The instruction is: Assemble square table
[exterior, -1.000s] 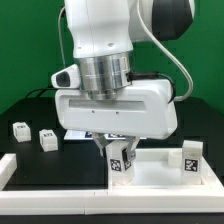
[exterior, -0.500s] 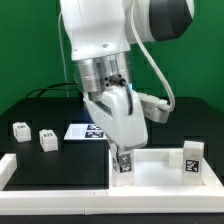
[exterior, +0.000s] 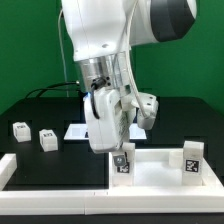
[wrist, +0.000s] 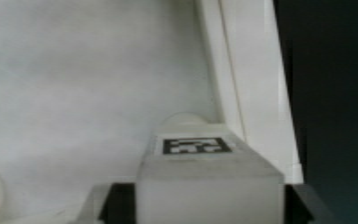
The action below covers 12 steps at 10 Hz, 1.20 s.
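clenching a white, tagged block leg (exterior: 122, 166) upright, the claw (exterior: 121, 156) hangs over the rimmed square top (exterior: 160, 179).

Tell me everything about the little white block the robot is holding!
The leg is a short white block that looks like plastic, with black-white tags on more than one face. It stands upright, clamped between the fingers of the gripper, at the corner of the square top on the exterior view's left. Whether its base touches the top cannot be seen.
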Tool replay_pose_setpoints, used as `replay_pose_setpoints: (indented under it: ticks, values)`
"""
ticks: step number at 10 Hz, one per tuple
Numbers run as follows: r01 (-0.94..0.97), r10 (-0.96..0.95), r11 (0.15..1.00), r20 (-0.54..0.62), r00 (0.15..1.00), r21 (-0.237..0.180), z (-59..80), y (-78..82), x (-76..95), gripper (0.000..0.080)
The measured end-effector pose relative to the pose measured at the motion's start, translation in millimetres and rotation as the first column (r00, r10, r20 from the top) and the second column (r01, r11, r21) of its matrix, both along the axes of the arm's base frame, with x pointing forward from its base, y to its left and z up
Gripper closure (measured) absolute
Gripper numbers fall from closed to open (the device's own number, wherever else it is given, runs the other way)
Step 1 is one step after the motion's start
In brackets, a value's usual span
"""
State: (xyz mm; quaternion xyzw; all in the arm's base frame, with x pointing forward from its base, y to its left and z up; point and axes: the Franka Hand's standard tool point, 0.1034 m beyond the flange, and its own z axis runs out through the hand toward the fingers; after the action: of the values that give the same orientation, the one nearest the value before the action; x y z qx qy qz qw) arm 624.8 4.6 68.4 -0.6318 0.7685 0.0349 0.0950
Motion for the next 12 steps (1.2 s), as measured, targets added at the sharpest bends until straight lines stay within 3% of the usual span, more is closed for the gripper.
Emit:
replay_pose_setpoints:
  ticks: [1,2,3,4,7,8,10,12]
  values:
    - [-0.066,0.066,0.998,0.002,0.998,-0.006,-0.6,0.7,-1.0,0.0443]
    - [-0.184,0.184,0.983,-0.006,0.983,-0.012,-0.2,4.4,-2.0,0.0443]
    - [-0.333,0.334,0.942,0.009,0.943,-0.035,1.0,6.0,-0.4,0.0259]
    - [-0.470,0.471,0.881,0.021,0.882,-0.060,1.0,8.2,-0.5,0.0170]
    - [-0.638,0.643,0.765,0.038,0.765,-0.088,-0.2,10.6,-2.2,0.0155]
    - [-0.726,0.732,0.679,0.036,0.680,-0.108,0.0,10.2,-2.3,0.0151]
    - [-0.891,0.905,0.421,0.012,0.426,-0.166,1.9,7.1,0.8,0.0150]
    - [-0.958,0.976,0.214,-0.002,0.219,-0.192,2.5,6.3,1.6,0.0150]
